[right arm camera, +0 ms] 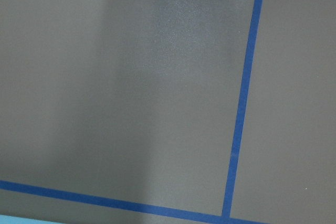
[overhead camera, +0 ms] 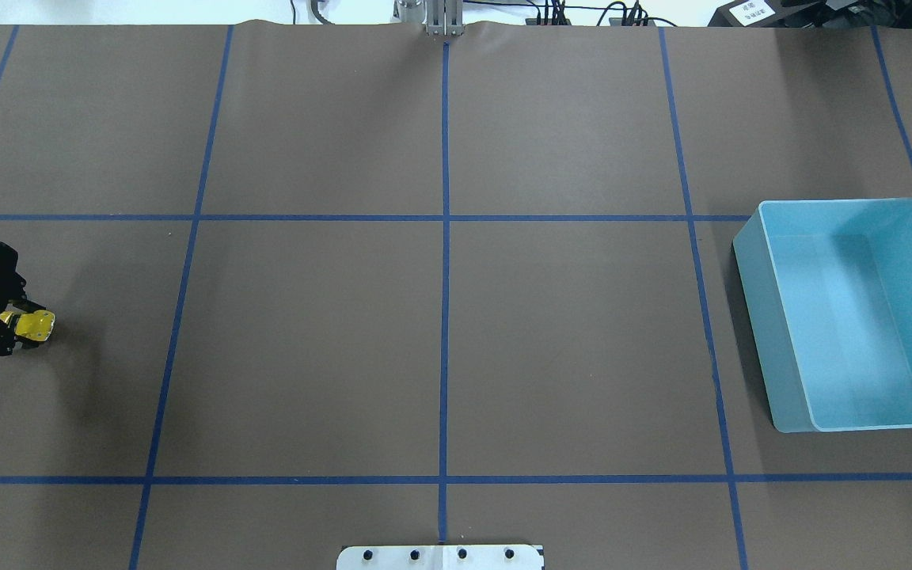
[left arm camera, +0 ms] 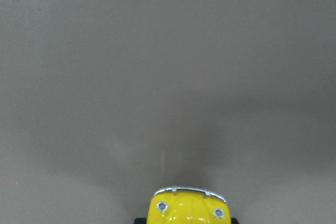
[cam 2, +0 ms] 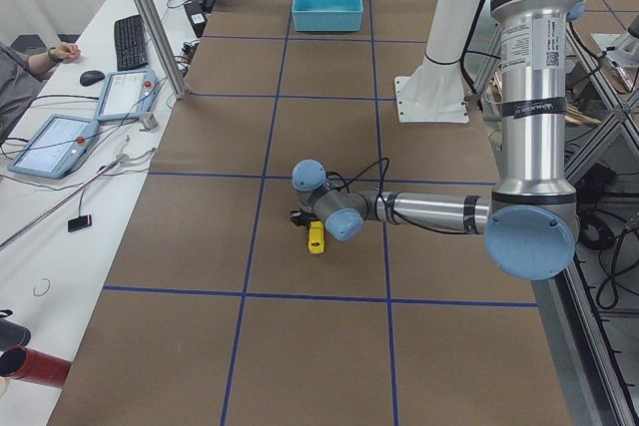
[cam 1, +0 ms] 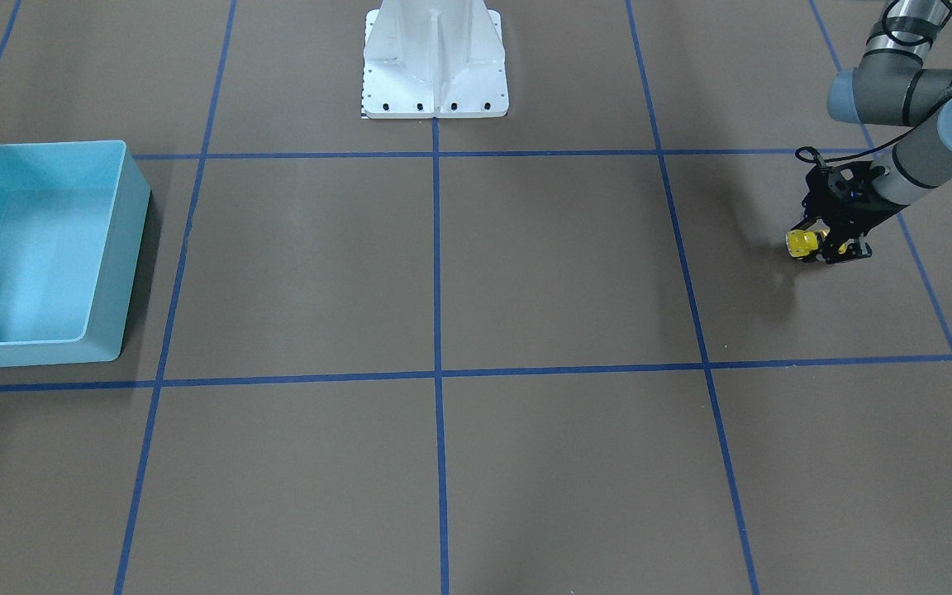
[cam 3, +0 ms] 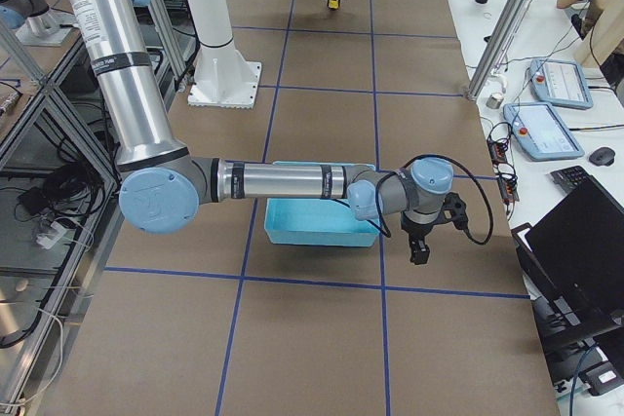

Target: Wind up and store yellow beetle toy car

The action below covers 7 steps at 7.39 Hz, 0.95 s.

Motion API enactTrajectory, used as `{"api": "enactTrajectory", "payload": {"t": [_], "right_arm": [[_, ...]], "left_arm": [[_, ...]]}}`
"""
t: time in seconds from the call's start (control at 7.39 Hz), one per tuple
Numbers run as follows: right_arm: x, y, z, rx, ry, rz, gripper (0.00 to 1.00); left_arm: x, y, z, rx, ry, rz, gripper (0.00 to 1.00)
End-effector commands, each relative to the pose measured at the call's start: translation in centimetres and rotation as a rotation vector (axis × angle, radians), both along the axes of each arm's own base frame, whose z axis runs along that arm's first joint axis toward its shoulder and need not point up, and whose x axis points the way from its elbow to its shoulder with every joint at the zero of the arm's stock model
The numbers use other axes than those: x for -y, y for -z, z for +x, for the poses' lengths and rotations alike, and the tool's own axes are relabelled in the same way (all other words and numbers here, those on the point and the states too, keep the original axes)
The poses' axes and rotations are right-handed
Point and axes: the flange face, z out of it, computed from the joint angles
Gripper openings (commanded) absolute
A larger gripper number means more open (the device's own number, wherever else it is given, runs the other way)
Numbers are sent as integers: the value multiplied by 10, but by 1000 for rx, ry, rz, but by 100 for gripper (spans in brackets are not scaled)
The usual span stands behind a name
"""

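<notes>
While I am standing by the worktop [cam 1: 525, 273], the toy car [cam 1: 804, 242] is gleaming a glossy yellow, rounded like a beetle, with a silver bumper and two small lamps on the end facing the wrist camera. It is sitting near the robot's left edge of the worktop, and the left gripper [cam 1: 816, 240] is clamping its sides. Whether its wheels are touching the surface I cannot tell. The left arm [cam 2: 429, 210] is stretching out low and level. The right gripper [cam 3: 419, 252] is hanging just beside the blue bin [overhead camera: 757, 324] near the right edge, and I cannot tell how its fingers are set. The bin is showing only its pale floor.
</notes>
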Motion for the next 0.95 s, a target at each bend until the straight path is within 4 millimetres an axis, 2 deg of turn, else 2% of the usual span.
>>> {"api": "enactTrajectory", "payload": {"t": [0.0,0.81], "right_arm": [[0,0,0,0,0,0,100],[0,1,-1,0,1,1,100]], "left_arm": [[-1,-8,-5,-8,0,16,0],[-4,-27,-20,-42,4,3,0]]}}
